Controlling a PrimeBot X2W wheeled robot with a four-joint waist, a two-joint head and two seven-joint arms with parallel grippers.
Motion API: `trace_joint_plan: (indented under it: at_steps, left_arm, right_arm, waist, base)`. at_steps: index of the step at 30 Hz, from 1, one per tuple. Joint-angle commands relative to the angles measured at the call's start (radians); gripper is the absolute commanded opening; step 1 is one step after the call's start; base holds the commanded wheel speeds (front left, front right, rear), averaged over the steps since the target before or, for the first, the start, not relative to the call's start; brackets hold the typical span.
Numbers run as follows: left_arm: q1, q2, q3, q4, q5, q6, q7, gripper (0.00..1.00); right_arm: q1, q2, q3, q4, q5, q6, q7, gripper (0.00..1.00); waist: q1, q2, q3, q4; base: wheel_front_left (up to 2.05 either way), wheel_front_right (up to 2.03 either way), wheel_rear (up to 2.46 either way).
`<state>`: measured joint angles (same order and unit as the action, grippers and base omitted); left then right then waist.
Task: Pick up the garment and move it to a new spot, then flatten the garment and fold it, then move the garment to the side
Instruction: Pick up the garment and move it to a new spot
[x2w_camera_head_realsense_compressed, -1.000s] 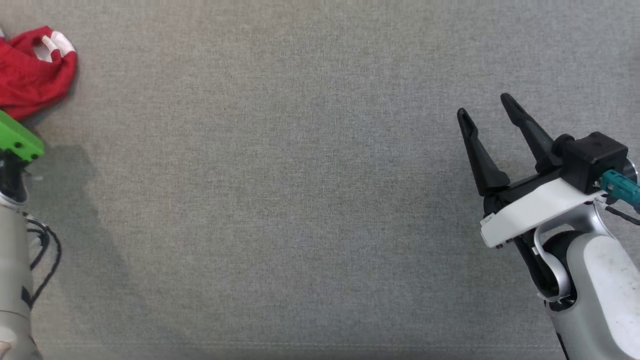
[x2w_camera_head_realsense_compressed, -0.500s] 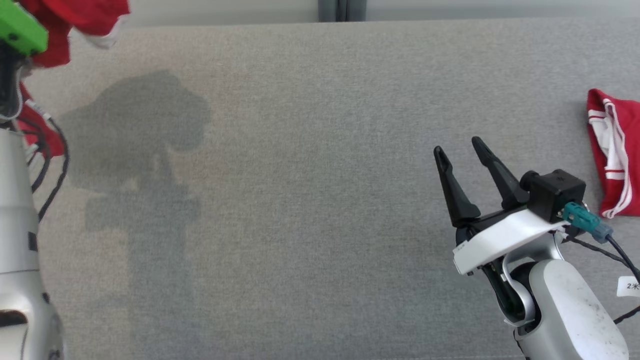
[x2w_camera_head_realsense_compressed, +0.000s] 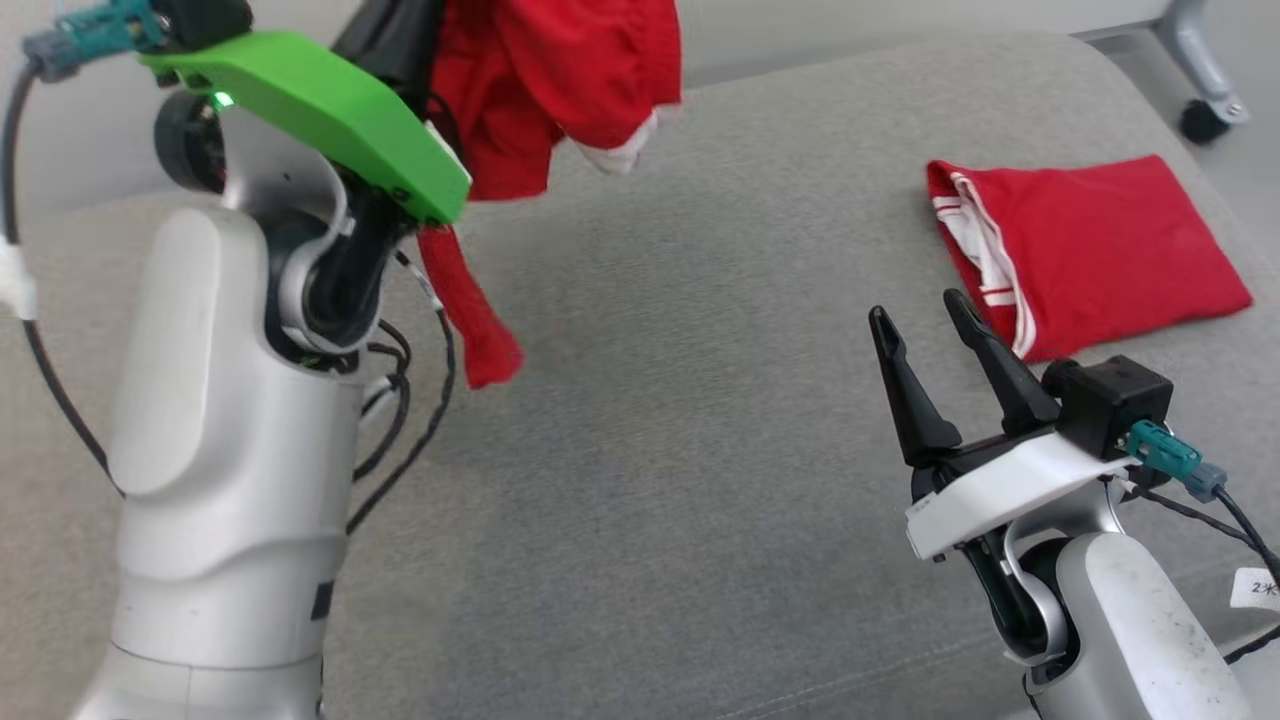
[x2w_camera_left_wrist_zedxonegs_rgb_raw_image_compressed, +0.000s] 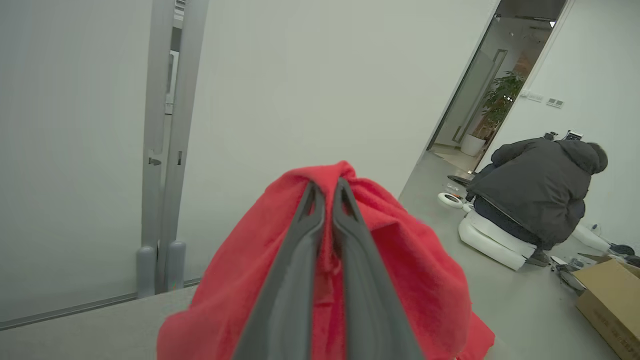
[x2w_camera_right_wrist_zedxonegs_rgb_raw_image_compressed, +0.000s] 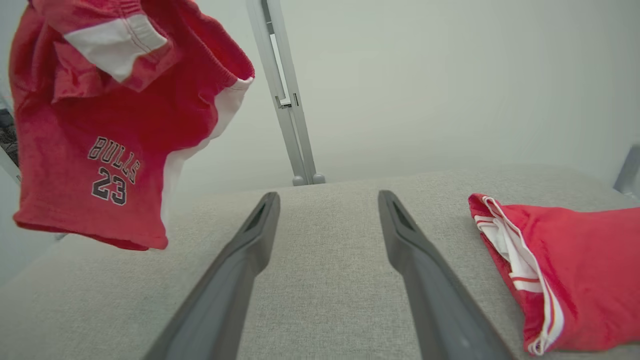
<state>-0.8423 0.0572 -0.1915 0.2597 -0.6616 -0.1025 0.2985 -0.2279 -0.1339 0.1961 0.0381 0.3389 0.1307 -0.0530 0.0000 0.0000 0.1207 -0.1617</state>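
The left gripper (x2w_camera_left_wrist_zedxonegs_rgb_raw_image_compressed: 327, 189) is clamped shut on a bunched fold of the red garment (x2w_camera_right_wrist_zedxonegs_rgb_raw_image_compressed: 90, 125), which is hung clear of the grey surface (x2w_camera_head_realsense_compressed: 650, 450) at the upper left of the right wrist view, whereas a second ago it was lying crumpled on that surface. The right gripper (x2w_camera_head_realsense_compressed: 915, 310) is held wide and empty at the head view's lower right, near a folded red cloth (x2w_camera_head_realsense_compressed: 1090, 245). "BULLS 23" is printed in dark letters on the hanging garment, with white trim at its hems.
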Motion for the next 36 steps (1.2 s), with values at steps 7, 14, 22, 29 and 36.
trace_joint_plan:
  at_steps: [7,14,22,29,36]
  left_arm:
    - [0.174,-0.003,-0.077,0.041,-0.073,0.052,-0.064,0.00]
    - [0.310,0.054,-0.073,0.223,-0.001,0.115,-0.156,0.00]
    - [0.357,0.060,-0.087,0.366,0.041,0.118,-0.277,1.00]
    - [0.382,0.044,-0.081,0.352,0.020,0.052,-0.421,1.00]
    - [0.451,0.075,-0.066,0.255,0.077,0.043,-0.549,1.00]
  right_arm:
    - [0.020,0.019,-0.001,-0.002,0.004,0.000,-0.013,1.00]
    - [0.038,0.026,-0.016,0.004,0.003,0.000,-0.030,1.00]
    - [0.039,0.024,-0.026,0.001,-0.009,0.000,-0.020,1.00]
    - [0.057,0.012,-0.058,-0.013,-0.014,0.000,-0.006,1.00]
    - [0.088,-0.004,-0.109,-0.032,-0.025,0.000,0.013,1.00]
  waist:
    - [0.0000,0.0000,0.054,-0.258]
    - [0.0000,0.0000,0.077,-0.283]
    - [0.0000,0.0000,0.051,-0.203]
    - [0.0000,0.0000,0.006,-0.112]
    - [0.0000,0.0000,-0.033,-0.027]
  base:
    - [0.00,0.00,0.00]
    - [0.00,0.00,0.00]
    - [0.00,0.00,0.00]
    - [0.00,0.00,0.00]
    - [0.00,0.00,0.00]
